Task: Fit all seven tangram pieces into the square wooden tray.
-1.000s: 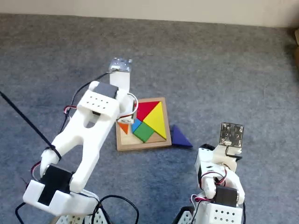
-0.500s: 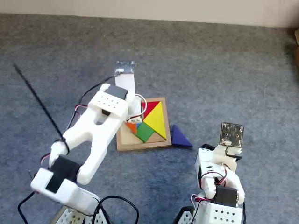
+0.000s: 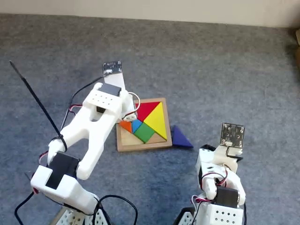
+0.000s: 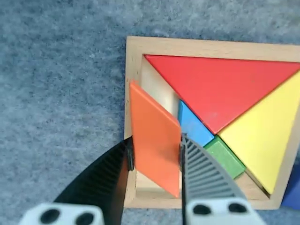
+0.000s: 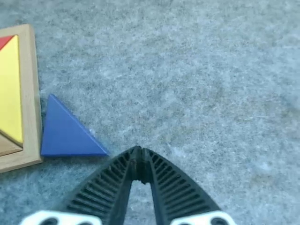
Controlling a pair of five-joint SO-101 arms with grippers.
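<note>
The square wooden tray [image 3: 123,146] [image 4: 133,56] lies on the grey carpet and holds a red triangle [image 4: 220,84], a yellow triangle [image 4: 262,140], a light blue piece [image 4: 193,129] and a green square [image 4: 226,158]. My left gripper [image 4: 154,152] [image 3: 127,119] is shut on an orange parallelogram [image 4: 153,150], held tilted over the tray's left part. A dark blue triangle [image 3: 180,138] [image 5: 65,133] lies on the carpet just outside the tray's right edge. My right gripper [image 5: 139,165] is shut and empty, near the blue triangle's corner.
Grey carpet surrounds the tray on all sides. The right arm's base [image 3: 220,187] sits at the front right, the left arm's base [image 3: 61,187] at the front left. A black cable tie [image 3: 35,101] sticks up from the left arm.
The left arm has swung back and forth over the tray's left side with the orange piece in its gripper. The right arm has kept still.
</note>
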